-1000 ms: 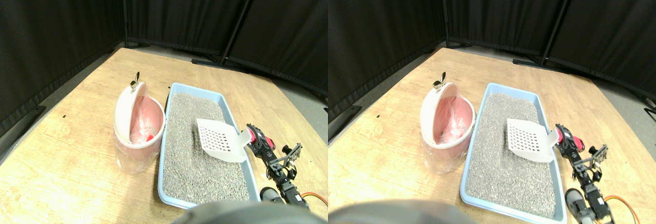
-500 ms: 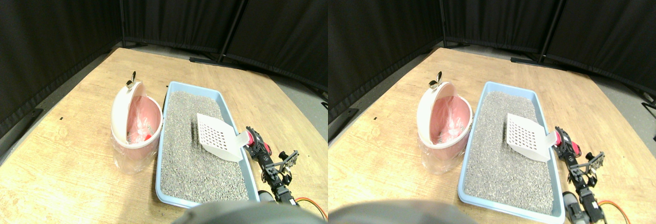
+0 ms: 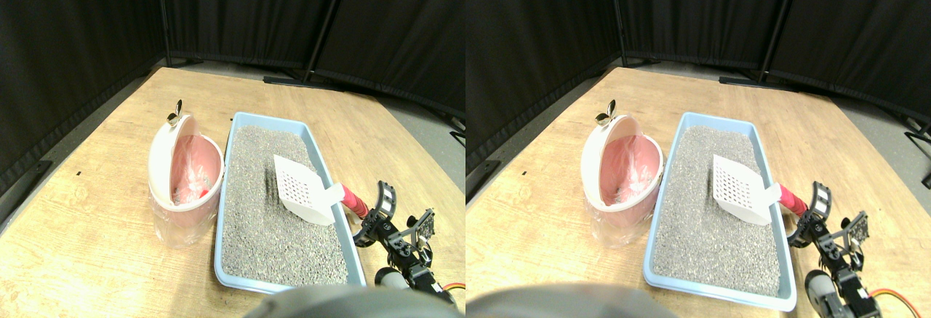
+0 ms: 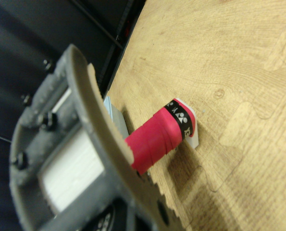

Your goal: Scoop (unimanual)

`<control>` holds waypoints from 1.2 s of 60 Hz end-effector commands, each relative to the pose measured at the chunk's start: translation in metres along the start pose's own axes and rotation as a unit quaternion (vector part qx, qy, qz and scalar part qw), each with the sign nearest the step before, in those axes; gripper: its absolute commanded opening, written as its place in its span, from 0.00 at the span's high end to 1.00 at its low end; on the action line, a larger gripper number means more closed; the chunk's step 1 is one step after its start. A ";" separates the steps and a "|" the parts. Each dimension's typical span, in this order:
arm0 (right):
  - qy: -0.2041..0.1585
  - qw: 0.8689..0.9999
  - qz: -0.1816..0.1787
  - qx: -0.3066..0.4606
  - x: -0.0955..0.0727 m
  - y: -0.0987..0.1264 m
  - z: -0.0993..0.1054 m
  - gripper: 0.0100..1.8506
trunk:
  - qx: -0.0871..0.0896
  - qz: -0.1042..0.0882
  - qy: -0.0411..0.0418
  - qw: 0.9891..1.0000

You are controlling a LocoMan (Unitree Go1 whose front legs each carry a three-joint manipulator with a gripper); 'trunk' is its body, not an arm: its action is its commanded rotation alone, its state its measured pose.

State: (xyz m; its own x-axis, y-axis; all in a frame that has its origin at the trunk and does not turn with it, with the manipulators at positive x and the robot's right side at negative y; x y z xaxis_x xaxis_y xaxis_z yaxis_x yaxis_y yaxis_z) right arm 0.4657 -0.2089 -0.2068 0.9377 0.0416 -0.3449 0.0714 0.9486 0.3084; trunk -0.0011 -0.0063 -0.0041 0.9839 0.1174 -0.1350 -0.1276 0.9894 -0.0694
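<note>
In the centre of the stereo pair view, a light blue litter tray (image 3: 225,209) lies on the wood-patterned floor (image 3: 87,245), filled with grey cat litter (image 3: 269,223). The white slotted litter scoop (image 3: 300,191) rests on the litter along the tray's right side, its head tilted up on edge. Its red-wrapped handle (image 3: 354,203) reaches out over the right rim toward the lower right of the frame. The end effector (image 3: 405,207) sits just past the handle's end, outside the tray. Whether it grips the handle or is open cannot be told. In the wrist view the red handle (image 4: 157,137), with a black band and a white tip, runs close beside the dark jaw frame, above the floor (image 4: 219,57). Left of the tray, touching or nearly touching its rim, stands a pink bin (image 3: 185,180) with its white lid swung up. Black curtains (image 3: 73,27) fill the top of the frame.
</note>
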 end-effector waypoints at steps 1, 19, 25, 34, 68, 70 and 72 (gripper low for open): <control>-0.031 0.999 0.022 -0.012 -0.009 0.008 0.010 0.24 | -0.011 -0.003 0.002 1.000; -0.101 0.994 0.038 -0.036 -0.036 0.010 0.024 0.48 | 0.000 -0.028 0.003 1.000; -0.136 0.989 0.043 -0.046 -0.044 0.008 0.029 0.63 | 0.003 -0.036 0.003 0.999; -0.179 0.981 0.046 -0.062 -0.052 0.004 0.029 0.81 | 0.010 -0.050 0.005 0.999; -0.234 0.952 0.042 -0.194 -0.070 -0.009 0.015 0.98 | 0.018 -0.062 0.013 0.998; -0.230 0.953 0.035 -0.195 -0.071 -0.009 0.014 0.98 | 0.017 -0.062 0.012 0.998; -0.228 0.952 0.032 -0.201 -0.072 -0.009 0.012 0.98 | 0.017 -0.063 0.012 0.998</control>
State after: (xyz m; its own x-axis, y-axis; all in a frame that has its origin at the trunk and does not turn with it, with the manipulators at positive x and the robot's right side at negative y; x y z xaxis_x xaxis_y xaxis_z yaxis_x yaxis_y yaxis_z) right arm 0.4044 -0.2269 -0.1798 0.9949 0.0603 0.0808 -0.0554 0.9966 -0.0612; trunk -0.0004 -0.0056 -0.0058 0.9881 -0.0026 -0.1537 -0.0022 0.9995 -0.0307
